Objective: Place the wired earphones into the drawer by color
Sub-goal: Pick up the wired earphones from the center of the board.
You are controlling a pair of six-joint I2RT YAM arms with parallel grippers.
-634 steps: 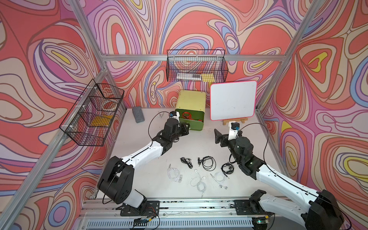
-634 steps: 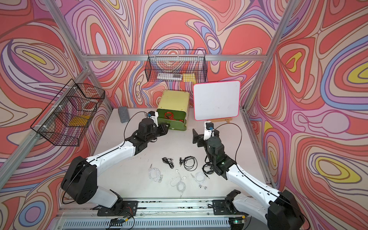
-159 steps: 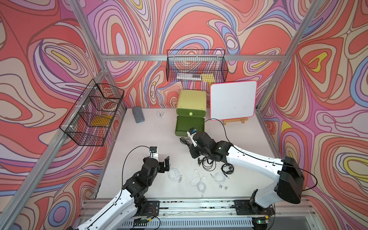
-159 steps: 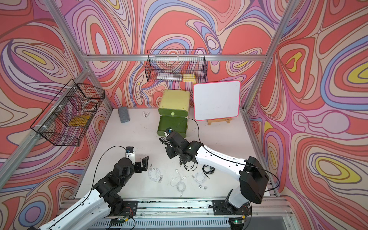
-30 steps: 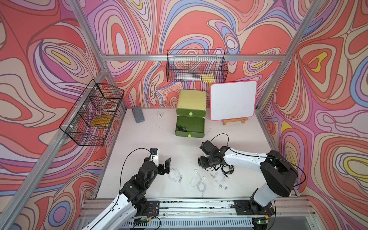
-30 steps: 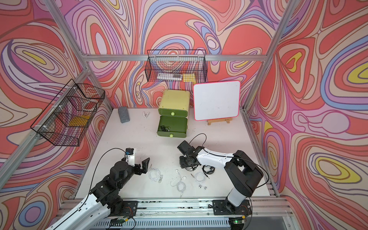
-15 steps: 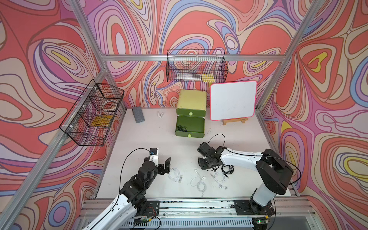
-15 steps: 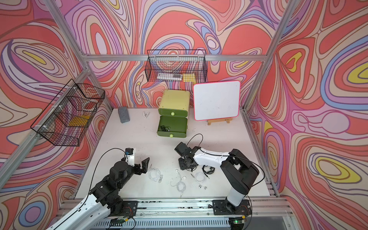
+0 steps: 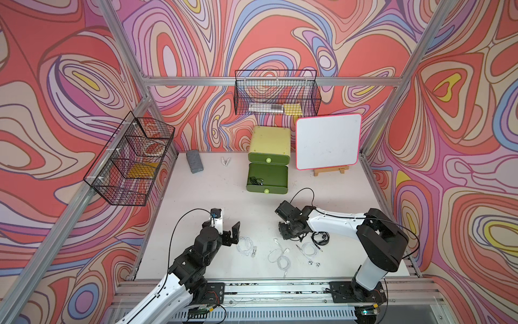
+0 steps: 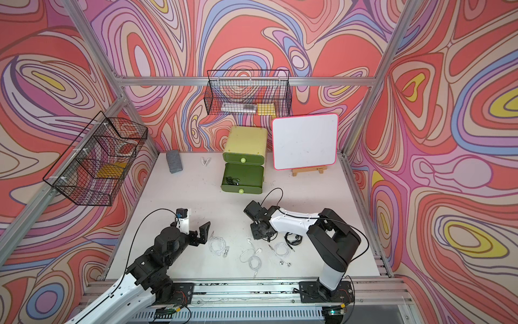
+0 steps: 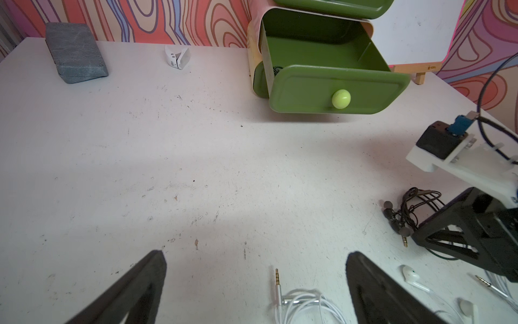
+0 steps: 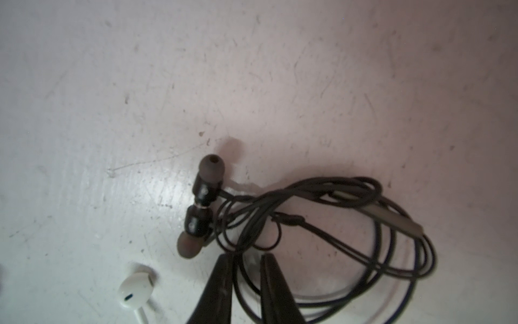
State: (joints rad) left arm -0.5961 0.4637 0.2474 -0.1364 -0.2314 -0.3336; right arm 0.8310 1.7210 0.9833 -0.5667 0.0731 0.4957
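Right gripper (image 12: 246, 256) straddles strands of the black wired earphones (image 12: 196, 221) on the table (image 12: 252, 70), jaws nearly together; we cannot tell whether they bite. Left gripper (image 11: 255, 252) gapes wide. Another black set (image 9: 255, 180) lies in the drawer (image 9: 277, 190), pulled out. Bud markings (image 12: 203, 190) look too blurred for us to read.

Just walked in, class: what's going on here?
The right gripper is down on a black earphone set, jaws narrow on either side of its cable; whether they grip it is unclear. The left gripper hovers open by a white set. The middle drawer stands pulled out with a second black set inside; a third black set and three white sets lie on the table.
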